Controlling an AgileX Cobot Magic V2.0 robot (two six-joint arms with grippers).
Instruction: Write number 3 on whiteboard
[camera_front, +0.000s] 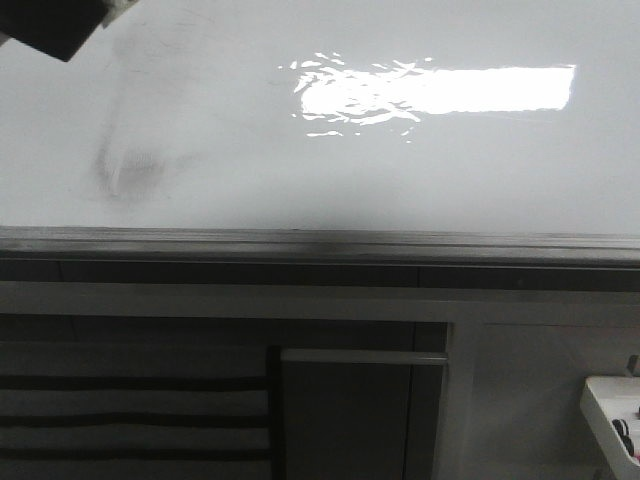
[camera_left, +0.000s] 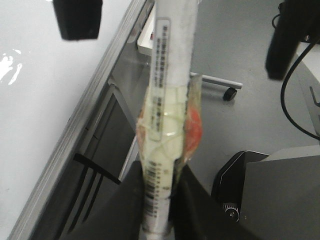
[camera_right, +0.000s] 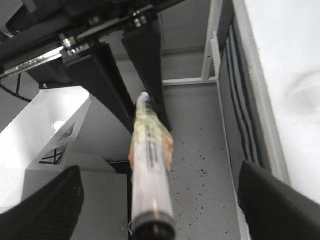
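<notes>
The whiteboard (camera_front: 300, 180) fills the upper front view, glossy white with a grey metal frame; its edge also shows in the wrist views (camera_left: 35, 100) (camera_right: 290, 65). No number 3 shows on it, only a grey smudge (camera_front: 130, 170). Off the board's edge, above the floor, my left gripper (camera_left: 160, 185) is shut on a white marker (camera_left: 167, 100) wrapped in yellowish tape. My right gripper (camera_right: 157, 200) is open, its dark fingers (camera_right: 55, 205) wide apart on either side of the marker's dark end (camera_right: 152, 225), not touching it. The left gripper's fingers (camera_right: 100, 85) show beyond it.
A bright rectangular light reflection (camera_front: 440, 90) lies on the board. A dark block (camera_front: 60, 25) juts in at the top left corner. A white tray (camera_front: 610, 420) sits low at the right. Below are grey floor, a caster wheel (camera_left: 230, 92) and a black box (camera_left: 280, 195).
</notes>
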